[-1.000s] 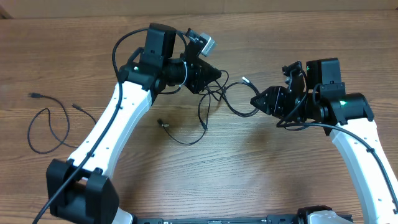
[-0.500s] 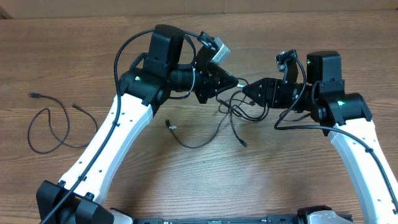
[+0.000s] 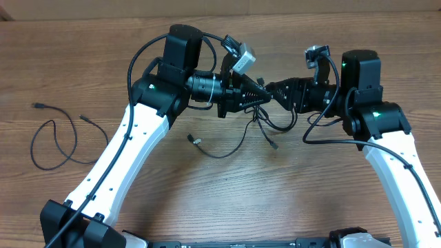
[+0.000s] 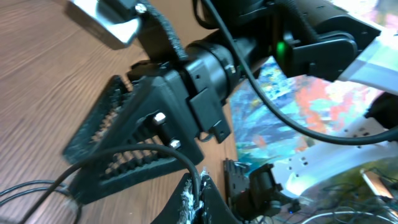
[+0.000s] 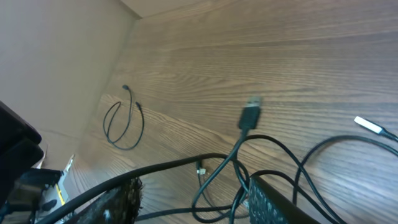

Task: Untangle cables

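Presses the left claw point(image 3: 259, 96) together, seemingly on a strand of the tangled cables point(image 3: 262, 116), lifted over the middle of the desk point(image 3: 275, 207). Spreads the right claw point(image 3: 274, 88) just to the right, tip almost against tip, with a few strands passing between its parted fingers in the right wrist view and nothing squeezed so far.

Carries the bunch just below and slightly nearer than both claws, in slack sagging loops. Shows a black flat plug point(image 5: 250, 114) and a silver-tipped plug point(image 5: 371, 125) against the wood; hard to say whether resting or hanging. Trails one strand leftward and nearer to a small plug end point(image 3: 195, 140) lying on the desk. Leaves a separate cable point(image 3: 54, 145) well off to the left, loosely curled, apart from the knot and apparently already free.

Looks like thin, limp, very light stuff: nothing stiff to push against, likely to slide through ribbed fingers and swing with any pull. Calls for a pinch on one single strand close to a crossing, or just behind a plug, where the thicker body would stop the slip. Risks tightening the knot if hauled straight apart; better to feed a plug end back through its loop. Cannot tell from these views which strand belongs to which cable inside the bunch.
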Robot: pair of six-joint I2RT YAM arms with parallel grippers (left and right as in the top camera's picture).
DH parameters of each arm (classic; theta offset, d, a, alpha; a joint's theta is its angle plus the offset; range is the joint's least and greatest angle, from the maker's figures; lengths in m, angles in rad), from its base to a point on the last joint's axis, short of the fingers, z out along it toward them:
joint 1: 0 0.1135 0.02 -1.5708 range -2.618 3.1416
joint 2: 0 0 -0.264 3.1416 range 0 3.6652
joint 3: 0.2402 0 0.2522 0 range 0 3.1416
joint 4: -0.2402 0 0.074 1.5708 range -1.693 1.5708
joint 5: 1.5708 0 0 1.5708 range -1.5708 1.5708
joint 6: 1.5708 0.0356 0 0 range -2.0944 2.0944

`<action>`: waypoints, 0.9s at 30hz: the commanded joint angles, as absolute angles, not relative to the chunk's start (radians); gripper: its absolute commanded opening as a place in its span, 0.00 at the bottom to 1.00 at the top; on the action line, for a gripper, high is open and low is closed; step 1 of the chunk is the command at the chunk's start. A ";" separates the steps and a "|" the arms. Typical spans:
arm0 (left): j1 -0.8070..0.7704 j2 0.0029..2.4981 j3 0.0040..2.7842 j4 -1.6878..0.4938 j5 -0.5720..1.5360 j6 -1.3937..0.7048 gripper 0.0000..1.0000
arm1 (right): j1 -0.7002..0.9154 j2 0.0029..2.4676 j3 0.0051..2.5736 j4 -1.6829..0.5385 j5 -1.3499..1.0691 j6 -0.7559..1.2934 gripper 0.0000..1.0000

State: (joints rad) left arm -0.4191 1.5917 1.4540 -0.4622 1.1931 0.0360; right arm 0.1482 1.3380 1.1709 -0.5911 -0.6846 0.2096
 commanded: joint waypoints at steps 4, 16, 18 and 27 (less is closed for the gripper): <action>-0.418 1.575 1.476 -0.425 1.323 0.045 0.04 | 0.202 1.336 1.190 -0.570 -0.672 0.205 0.54; -0.340 1.574 1.476 -0.322 1.478 -0.010 0.04 | 0.209 1.336 1.190 -0.653 -0.278 0.513 0.49; -0.299 1.574 1.476 -0.303 1.494 -0.055 0.04 | 0.209 1.336 1.190 -0.698 -0.186 0.582 0.50; -0.198 1.574 1.476 -0.252 1.376 -0.094 0.04 | 0.209 1.338 1.190 -0.762 -0.297 0.510 0.66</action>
